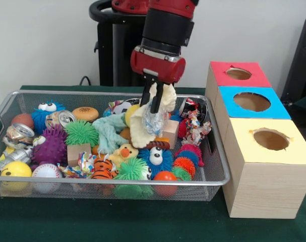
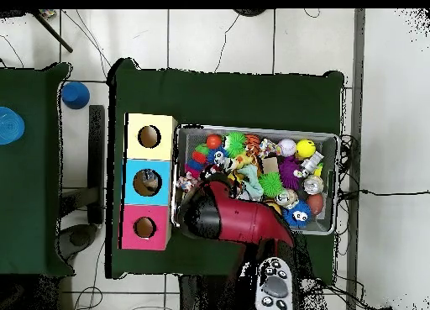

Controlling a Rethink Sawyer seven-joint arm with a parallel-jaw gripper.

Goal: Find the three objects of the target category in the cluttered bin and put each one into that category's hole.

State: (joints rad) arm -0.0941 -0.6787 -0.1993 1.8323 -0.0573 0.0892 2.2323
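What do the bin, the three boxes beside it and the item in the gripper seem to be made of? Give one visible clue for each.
The bin looks like metal wire mesh: thin silvery strands you can see through. The boxes look like pale wood or wood-print board, with grain lines on the sides and matte coloured tops. The pale cloth in the gripper seems soft fabric, since it hangs in limp folds; something shiny and crinkled, perhaps plastic, shows against it.

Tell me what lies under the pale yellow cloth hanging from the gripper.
The pale yellow cloth hangs from the gripper. Below it show a wooden block, a yellow duck and a teal cloth. Whatever lies directly behind its folds is covered.
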